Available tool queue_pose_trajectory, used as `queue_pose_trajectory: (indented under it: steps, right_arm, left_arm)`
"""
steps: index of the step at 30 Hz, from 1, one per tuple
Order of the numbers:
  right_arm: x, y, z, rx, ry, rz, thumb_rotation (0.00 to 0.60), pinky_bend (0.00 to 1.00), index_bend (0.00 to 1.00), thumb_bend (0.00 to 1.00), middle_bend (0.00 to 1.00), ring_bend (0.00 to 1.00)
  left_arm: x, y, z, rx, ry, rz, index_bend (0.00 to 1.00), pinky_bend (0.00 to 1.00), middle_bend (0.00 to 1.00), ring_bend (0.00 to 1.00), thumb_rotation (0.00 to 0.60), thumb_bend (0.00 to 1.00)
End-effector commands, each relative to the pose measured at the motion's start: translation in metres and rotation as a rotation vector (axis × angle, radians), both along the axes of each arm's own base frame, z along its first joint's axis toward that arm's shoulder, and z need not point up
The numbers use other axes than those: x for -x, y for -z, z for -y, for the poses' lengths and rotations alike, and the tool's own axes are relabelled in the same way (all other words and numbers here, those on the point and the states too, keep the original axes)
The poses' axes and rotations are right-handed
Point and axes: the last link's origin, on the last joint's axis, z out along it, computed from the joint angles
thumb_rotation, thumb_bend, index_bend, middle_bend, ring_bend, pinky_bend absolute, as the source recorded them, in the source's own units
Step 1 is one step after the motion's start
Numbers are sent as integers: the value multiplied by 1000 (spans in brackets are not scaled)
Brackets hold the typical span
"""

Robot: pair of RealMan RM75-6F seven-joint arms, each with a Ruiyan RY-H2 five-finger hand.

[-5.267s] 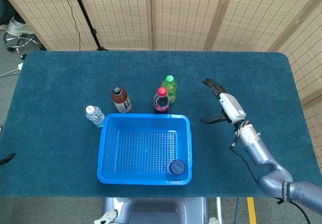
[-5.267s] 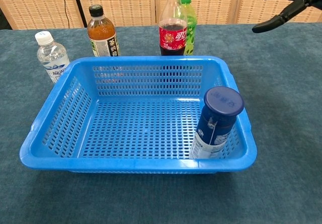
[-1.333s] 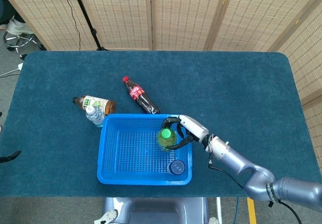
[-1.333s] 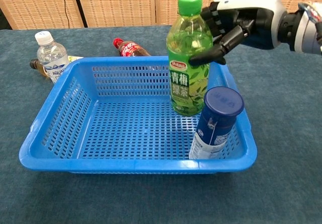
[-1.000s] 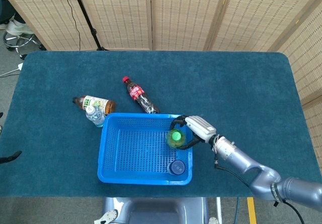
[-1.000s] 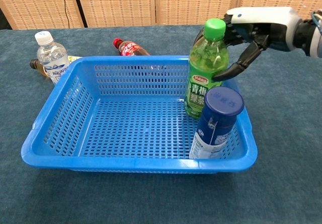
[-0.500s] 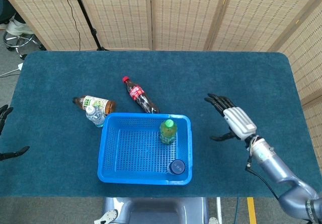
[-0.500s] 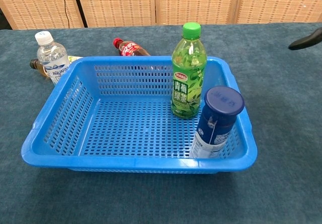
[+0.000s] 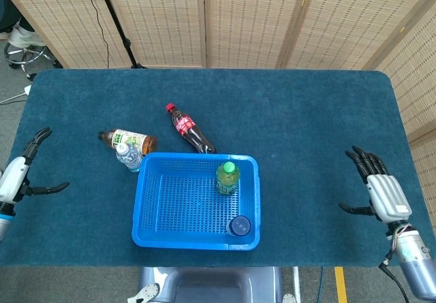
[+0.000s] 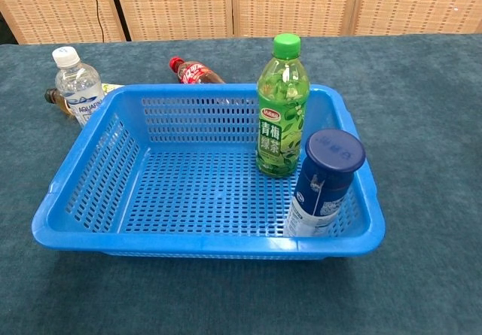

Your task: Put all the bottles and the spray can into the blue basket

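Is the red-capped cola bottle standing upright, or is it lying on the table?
Lying down. In the head view the cola bottle is stretched out flat on the table just behind the blue basket, showing its whole side.

Blue perforated basket (image 10: 83, 192) on a dark teal counter (image 9: 306, 112). Green bottle (image 10: 281, 109) with green cap, navy-capped blue-and-white spray can (image 10: 324, 184). Red-capped dark cola bottle (image 9: 187, 127), clear water bottle (image 10: 77, 86) (white cap), amber tea bottle (image 9: 129, 140).

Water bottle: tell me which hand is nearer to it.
Left. The left hand sits open just left of the water bottle; the right hand is far across the table, beyond the blue basket.
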Motion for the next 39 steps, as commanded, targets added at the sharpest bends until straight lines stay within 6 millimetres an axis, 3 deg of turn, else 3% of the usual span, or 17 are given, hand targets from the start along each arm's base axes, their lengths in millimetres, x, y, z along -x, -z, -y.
queue_pose_trajectory:
  steps: [1, 14, 24, 30, 33, 35, 39]
  right_arm:
    - [8, 0, -12, 28, 27, 30, 600, 0, 0, 0, 0, 0]
    - [10, -4, -14, 9, 8, 54, 600, 0, 0, 0, 0, 0]
    - [8, -2, -13, -7, -1, 65, 600, 0, 0, 0, 0, 0]
    - [9, -4, -13, -11, -1, 79, 600, 0, 0, 0, 0, 0]
    - [9, -5, -13, -13, 0, 92, 600, 0, 0, 0, 0, 0]
    - [8, -5, -14, -22, 1, 112, 600, 0, 0, 0, 0, 0]
    - [9, -8, -13, -20, -1, 116, 600, 0, 0, 0, 0, 0]
  left_arm:
    - [-5, 32, -19, 48, 43, 66, 0, 0, 0, 0, 600, 52]
    - [-23, 89, -44, 117, 32, 191, 0, 0, 0, 0, 600, 51]
    - [-30, 121, -59, 157, -18, 234, 0, 0, 0, 0, 600, 55]
    - [-37, 132, -67, 137, -28, 264, 3, 0, 0, 1, 600, 212]
    - [-40, 138, -72, 126, -46, 255, 170, 16, 121, 83, 600, 257]
    - [-42, 141, -74, 116, -53, 246, 384, 85, 297, 208, 600, 289]
    - [-48, 148, -76, 122, -56, 240, 519, 169, 418, 306, 600, 338]
